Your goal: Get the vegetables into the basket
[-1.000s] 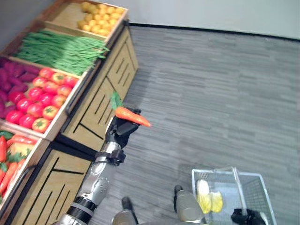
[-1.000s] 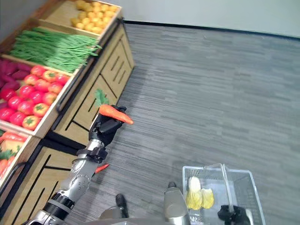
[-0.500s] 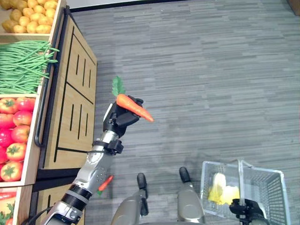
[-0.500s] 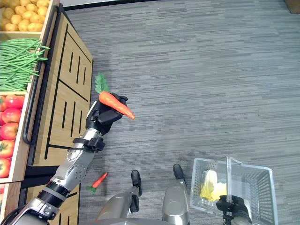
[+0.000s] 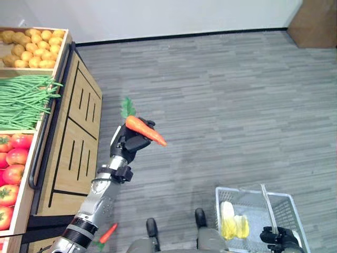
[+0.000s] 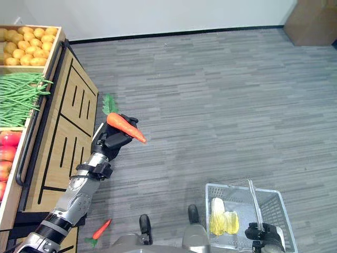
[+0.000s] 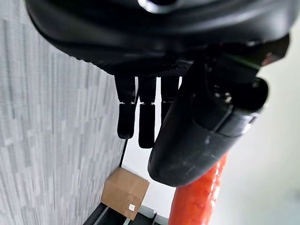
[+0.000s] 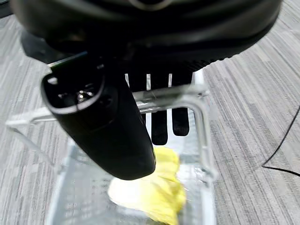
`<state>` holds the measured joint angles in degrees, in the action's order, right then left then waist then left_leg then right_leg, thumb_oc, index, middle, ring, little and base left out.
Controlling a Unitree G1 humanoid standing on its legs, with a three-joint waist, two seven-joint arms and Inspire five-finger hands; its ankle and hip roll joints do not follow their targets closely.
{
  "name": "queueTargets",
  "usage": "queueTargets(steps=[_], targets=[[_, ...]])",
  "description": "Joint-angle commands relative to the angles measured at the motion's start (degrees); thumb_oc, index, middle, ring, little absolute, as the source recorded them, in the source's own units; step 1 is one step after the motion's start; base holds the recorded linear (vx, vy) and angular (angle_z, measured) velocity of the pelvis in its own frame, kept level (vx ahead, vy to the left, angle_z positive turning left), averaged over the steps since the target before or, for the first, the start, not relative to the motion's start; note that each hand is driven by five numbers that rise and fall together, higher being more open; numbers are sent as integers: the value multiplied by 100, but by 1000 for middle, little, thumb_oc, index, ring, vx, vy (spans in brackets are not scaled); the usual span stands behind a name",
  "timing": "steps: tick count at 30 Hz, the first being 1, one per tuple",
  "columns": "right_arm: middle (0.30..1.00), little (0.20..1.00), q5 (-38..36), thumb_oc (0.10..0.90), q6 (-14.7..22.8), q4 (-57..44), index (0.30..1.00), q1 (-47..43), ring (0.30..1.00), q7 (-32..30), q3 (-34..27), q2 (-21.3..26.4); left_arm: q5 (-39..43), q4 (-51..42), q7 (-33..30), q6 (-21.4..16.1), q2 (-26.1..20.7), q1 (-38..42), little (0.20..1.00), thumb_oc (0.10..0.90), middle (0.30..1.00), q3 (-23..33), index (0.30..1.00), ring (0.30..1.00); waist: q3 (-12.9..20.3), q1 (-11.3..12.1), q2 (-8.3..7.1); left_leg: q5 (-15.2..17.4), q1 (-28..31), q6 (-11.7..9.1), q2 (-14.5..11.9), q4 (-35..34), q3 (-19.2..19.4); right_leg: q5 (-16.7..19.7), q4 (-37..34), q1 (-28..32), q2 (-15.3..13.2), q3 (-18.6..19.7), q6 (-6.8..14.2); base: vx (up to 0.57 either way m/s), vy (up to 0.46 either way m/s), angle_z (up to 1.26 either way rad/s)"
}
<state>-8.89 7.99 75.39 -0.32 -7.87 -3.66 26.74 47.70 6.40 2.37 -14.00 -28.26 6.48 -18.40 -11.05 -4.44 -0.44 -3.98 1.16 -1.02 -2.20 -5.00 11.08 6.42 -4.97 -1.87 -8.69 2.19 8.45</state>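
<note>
My left hand (image 5: 128,146) is raised over the floor beside the produce stand, shut on an orange carrot (image 5: 145,130) with a green top. In the left wrist view the carrot (image 7: 197,201) sits under the thumb (image 7: 199,136). Low at the right, my right hand (image 5: 278,238) is shut on the handle (image 8: 171,97) of a clear plastic basket (image 5: 246,191). A yellow-white leafy vegetable (image 5: 231,224) lies in the basket.
A wooden stand at the left holds potatoes (image 5: 31,45), green beans (image 5: 23,100) and tomatoes (image 5: 13,163). A small carrot (image 5: 107,233) lies on the grey floor by the stand's base. A cardboard box (image 5: 313,23) stands by the far wall.
The whole picture has shifted, so the camera moved. The carrot stays in my left hand and the basket handle in my right.
</note>
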Motion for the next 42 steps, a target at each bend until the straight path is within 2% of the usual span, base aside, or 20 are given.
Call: queueTargets(steps=[1, 7, 14, 20, 21, 22, 24, 27, 28, 32, 37, 42], targets=[[300, 300, 42, 400, 241, 109, 300, 17, 300, -268, -55, 834, -210, -879, 300, -480, -158, 273, 300, 400, 300, 321, 300, 300, 470, 119, -248, 111, -184, -462, -427, 160, -121, -114, 315, -206, -399, -141, 326, 3, -85, 1], [300, 300, 439, 400, 334, -323, 300, -529, 300, -254, 395, 1490, -439, -1074, 401, -469, -324, 377, 300, 400, 300, 125, 300, 300, 687, 155, -234, -6, -89, -549, -546, 0, -154, -67, 106, -12, -268, -261, 294, -13, -75, 5], [300, 300, 842, 400, 440, -841, 300, -1263, 300, -270, 1070, 1873, -695, -1219, 426, -469, -483, 502, 300, 400, 300, -82, 300, 300, 822, 194, -211, -5, -22, -590, -597, 0, -114, -25, 27, 65, -221, -268, 301, -5, -34, -2], [300, 300, 1686, 400, 502, -1547, 300, -2116, 300, -107, 2244, 2385, -749, -1463, 568, -415, -694, 680, 300, 400, 300, -451, 300, 300, 935, 251, -209, 7, 68, -617, -641, 0, -94, -27, 20, 159, -202, -264, 290, 3, -2, -1], [300, 300, 1686, 400, 501, -1543, 300, -2130, 300, -106, 2257, 2384, -748, -1463, 569, -416, -692, 676, 300, 400, 300, -442, 300, 300, 933, 243, -205, 8, 69, -617, -642, 0, -94, -28, 20, 161, -201, -264, 290, 0, 0, 0], [300, 300, 2014, 400, 530, -1741, 300, -2405, 300, -37, 2699, 2545, -709, -1497, 661, -380, -750, 756, 300, 400, 300, -599, 300, 300, 953, 263, -205, 9, 78, -624, -649, 0, -91, -22, 14, 164, -200, -262, 288, 0, 0, 0], [300, 300, 2263, 400, 528, -1722, 300, -2742, 300, 4, 3090, 2588, -713, -1553, 710, -367, -850, 888, 300, 400, 300, -740, 300, 300, 973, 282, -201, 5, 72, -633, -654, 0, -88, -27, 7, 173, -201, -274, 284, 0, 0, 0], [300, 300, 2383, 400, 511, -1734, 300, -3079, 300, -3, 3341, 2555, -729, -1616, 750, -338, -939, 1044, 300, 400, 300, -930, 300, 300, 987, 290, -189, 6, 69, -630, -652, 0, -92, -22, 5, 174, -208, -278, 284, 0, 0, 0], [300, 300, 2512, 400, 508, -1685, 300, -3372, 300, 27, 3625, 2523, -731, -1661, 782, -333, -1008, 1202, 300, 400, 300, -1065, 300, 300, 992, 308, -187, 11, 77, -635, -653, 0, -80, -18, -2, 182, -213, -274, 290, 0, 0, 0], [300, 300, 2545, 400, 485, -1606, 300, -3737, 300, -11, 3854, 2398, -752, -1689, 805, -324, -1027, 1375, 300, 400, 300, -1268, 300, 300, 992, 313, -168, 23, 99, -636, -650, 0, -64, -17, -3, 198, -222, -278, 296, 0, 0, 0], [300, 300, 2385, 400, 448, -1588, 300, -4566, 300, -116, 4185, 2148, -863, -1678, 846, -333, -1051, 1971, 300, 400, 300, -1748, 300, 300, 979, 327, -156, 24, 82, -631, -653, 0, -45, -2, -3, 172, -230, -265, 310, 0, 0, 0], [300, 300, 2199, 400, 434, -1714, 300, -4967, 300, -128, 4292, 2087, -907, -1631, 851, -311, -1024, 2167, 300, 400, 300, -1911, 300, 300, 977, 320, -151, 38, 92, -635, -665, 0, -23, -9, -3, 154, -224, -235, 313, 1, 1, -1]])
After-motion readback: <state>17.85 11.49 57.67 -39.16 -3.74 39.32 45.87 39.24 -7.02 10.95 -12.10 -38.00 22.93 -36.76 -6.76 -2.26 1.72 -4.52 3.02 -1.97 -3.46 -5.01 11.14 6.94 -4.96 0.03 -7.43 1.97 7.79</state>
